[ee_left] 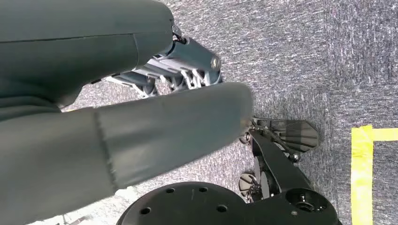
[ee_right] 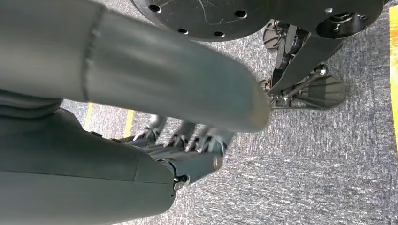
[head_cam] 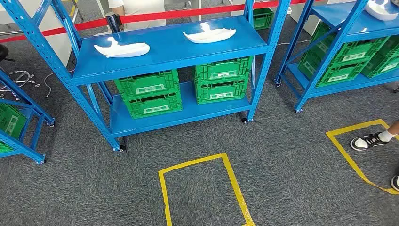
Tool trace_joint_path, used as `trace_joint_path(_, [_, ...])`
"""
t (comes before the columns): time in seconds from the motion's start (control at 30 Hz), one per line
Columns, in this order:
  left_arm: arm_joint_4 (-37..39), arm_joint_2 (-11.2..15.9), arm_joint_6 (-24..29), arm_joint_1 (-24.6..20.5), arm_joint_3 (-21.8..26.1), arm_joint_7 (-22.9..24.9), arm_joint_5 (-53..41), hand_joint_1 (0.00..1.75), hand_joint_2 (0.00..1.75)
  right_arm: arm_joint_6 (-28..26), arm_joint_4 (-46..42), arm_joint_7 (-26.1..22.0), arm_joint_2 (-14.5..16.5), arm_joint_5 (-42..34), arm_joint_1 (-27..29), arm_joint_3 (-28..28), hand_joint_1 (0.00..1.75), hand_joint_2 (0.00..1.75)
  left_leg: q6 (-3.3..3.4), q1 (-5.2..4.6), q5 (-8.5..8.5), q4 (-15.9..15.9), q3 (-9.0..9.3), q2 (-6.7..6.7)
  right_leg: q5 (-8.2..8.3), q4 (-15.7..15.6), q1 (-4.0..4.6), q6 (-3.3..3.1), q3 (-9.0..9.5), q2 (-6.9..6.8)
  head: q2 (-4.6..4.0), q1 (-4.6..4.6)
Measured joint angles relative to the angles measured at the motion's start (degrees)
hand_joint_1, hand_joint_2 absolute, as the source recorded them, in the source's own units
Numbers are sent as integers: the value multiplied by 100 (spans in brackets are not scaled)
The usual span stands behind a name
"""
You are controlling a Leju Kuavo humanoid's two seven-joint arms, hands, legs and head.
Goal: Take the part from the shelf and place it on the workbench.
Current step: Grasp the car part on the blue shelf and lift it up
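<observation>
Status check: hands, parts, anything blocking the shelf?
Both hands, left and right, hang empty over carpet. Two white parts untouched on shelf. Nothing in the way.

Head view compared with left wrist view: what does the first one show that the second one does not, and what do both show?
The head view alone shows the blue shelf with two white parts on its top level, green crates below, and a person's shoe at the right. The left wrist view alone shows the left hand, hanging over the floor and holding nothing. Both show the grey carpet and yellow floor tape.
</observation>
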Motion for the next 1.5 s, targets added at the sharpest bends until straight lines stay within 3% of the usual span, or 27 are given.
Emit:
trace_joint_path(0.07, [49,20,-2,-55,-72,43,-55,175,0,-4,36,62,-9,5,-52,13,168,0,0,0,0,0,1,1,0,0,0,0,1,0,0,0])
trace_joint_path(0.1, [100,36,-8,-113,-139,93,-117,138,0,-10,72,133,-16,9,-105,21,125,0,0,0,1,0,2,1,1,0,0,0,1,0,0,0])
trace_joint_path(0.2, [265,80,-44,-296,-334,283,-337,7,0,-65,214,444,-31,8,-270,31,0,0,-1,0,3,0,5,2,2,0,0,0,4,0,0,0])
trace_joint_path(0.27, [377,97,-52,-399,-451,398,-471,0,0,-157,319,670,-32,8,-360,32,0,0,-2,0,5,1,8,2,3,0,0,0,4,1,0,0])
trace_joint_path(0.3, [430,102,-52,-448,-501,446,-529,0,44,-213,367,769,-31,8,-399,33,0,0,-2,0,6,1,16,2,4,1,0,0,4,1,0,0])
trace_joint_path(0.4, [637,109,-32,-621,-669,618,-725,0,175,-434,549,1056,-29,0,-545,35,0,131,-4,0,12,2,40,1,10,1,0,1,2,2,0,0])
trace_joint_path(0.43, [714,113,-19,-683,-732,693,-807,0,175,-528,618,1139,-28,-7,-600,35,0,175,-4,0,13,3,42,1,12,2,0,1,2,2,0,0])
trace_joint_path(0.53, [877,126,23,-835,-880,874,-990,0,175,-668,762,1154,-21,-76,-730,31,0,175,-3,0,14,3,43,1,13,2,0,1,4,4,0,0])
trace_joint_path(0.7, [1037,152,52,-979,-1092,626,-654,0,175,-241,894,498,-5,-118,-861,19,0,175,-3,0,14,3,45,2,13,1,0,2,3,5,0,0])
trace_joint_path(0.9, [1121,160,86,-1027,-1193,1200,-1185,0,175,-428,973,992,26,-199,-904,17,0,175,-3,-1,14,3,43,2,13,1,0,2,4,5,0,0])
trace_joint_path(0.93, [1129,160,114,-1030,-1208,1279,-1265,0,175,-476,982,1087,27,-194,-905,17,0,131,-3,-1,14,3,43,2,13,1,0,2,3,5,0,0])
trace_joint_path(1.03, [1145,162,225,-1033,-1230,1350,-1378,0,44,-672,993,1195,28,-137,-906,17,0,0,-3,-2,13,3,43,2,13,1,0,2,3,5,0,0])
trace_joint_path(1.07, [1149,163,247,-1035,-1231,1339,-1388,0,0,-732,994,1196,27,-122,-907,17,0,0,-2,-3,13,3,43,2,13,1,0,2,2,6,0,0])
trace_joint_path(1.3, [1176,186,160,-1042,-1262,1402,-1477,0,0,-1209,1010,888,-195,-157,-918,-19,0,0,-2,-9,13,4,43,2,15,1,-2,5,3,5,0,1])
trace_joint_path(1.5, [1182,214,160,-1043,-1264,1421,-1448,0,0,-1162,1011,486,-564,-174,-929,-139,0,0,0,-13,12,8,42,2,18,0,-7,12,3,6,0,1])
